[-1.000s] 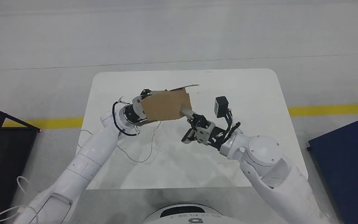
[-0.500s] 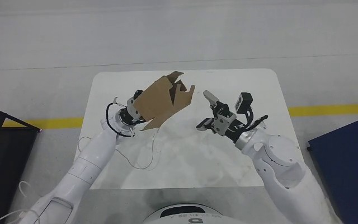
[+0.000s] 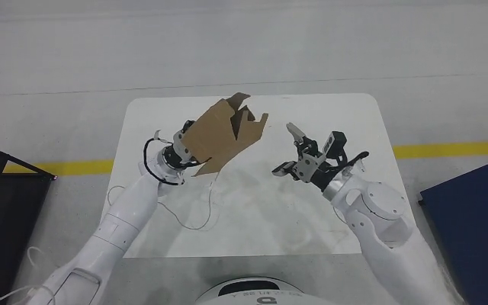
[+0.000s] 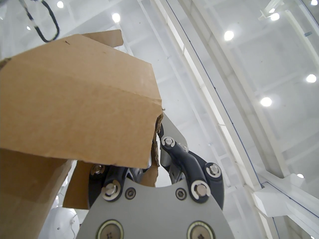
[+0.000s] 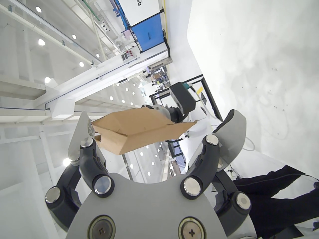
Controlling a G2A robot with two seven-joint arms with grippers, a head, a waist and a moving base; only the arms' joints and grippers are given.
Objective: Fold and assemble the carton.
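Top view first: the carton (image 3: 221, 133) is up in the air over the table (image 3: 343, 122), above its far left part. It's tilted, with the loose flaps at its far end poking up and out. The left gripper (image 3: 185, 149) has it by the near left edge, jaws clamped on the cardboard. The right gripper (image 3: 288, 151) hangs over the middle of the table, a bit to the right, well apart from the carton. Its jaws are spread wide with nothing in them. A thin cable (image 3: 200, 200) lies in a loop on the left half of the table.

Left wrist view: the carton (image 4: 74, 100) is a big brown panel with a fold line across it. A ragged cardboard edge is pinched in the left gripper (image 4: 153, 155), and the jaws are tight on it.

Right wrist view: the fingers (image 5: 82, 125) of the right gripper (image 5: 157, 125) stand far apart and hold nothing. Past them the carton (image 5: 134, 133) shows off the table (image 5: 249, 50), one open end turned this way.
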